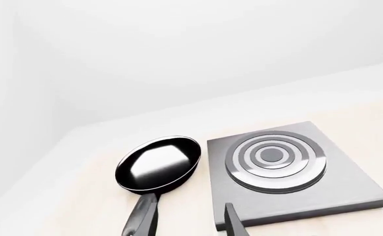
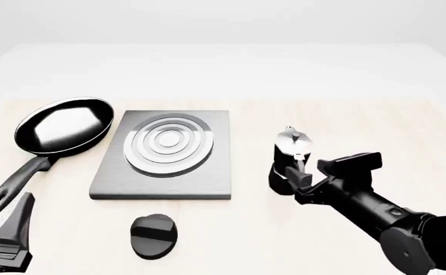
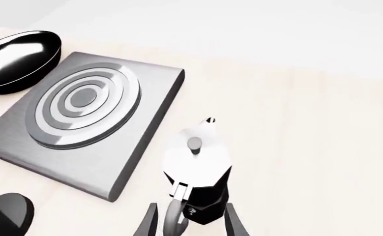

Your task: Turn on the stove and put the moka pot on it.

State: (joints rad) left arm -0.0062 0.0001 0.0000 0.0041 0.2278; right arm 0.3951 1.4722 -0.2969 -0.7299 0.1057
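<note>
The moka pot (image 2: 291, 154) stands upright on the table (image 2: 360, 74) just right of the stove (image 2: 164, 154), off the burner. The right gripper (image 2: 299, 179) has its jaws spread either side of the pot's handle. The knob (image 2: 153, 235) lies just in front of the stove, the frying pan (image 2: 55, 134) to its left; the left gripper (image 2: 12, 229) hangs near the front-left corner, its jaw state unclear.

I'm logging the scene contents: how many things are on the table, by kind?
Frying pan: 1
Stove slab: 1
Stove knob: 1
Moka pot: 1
Total: 4
</note>
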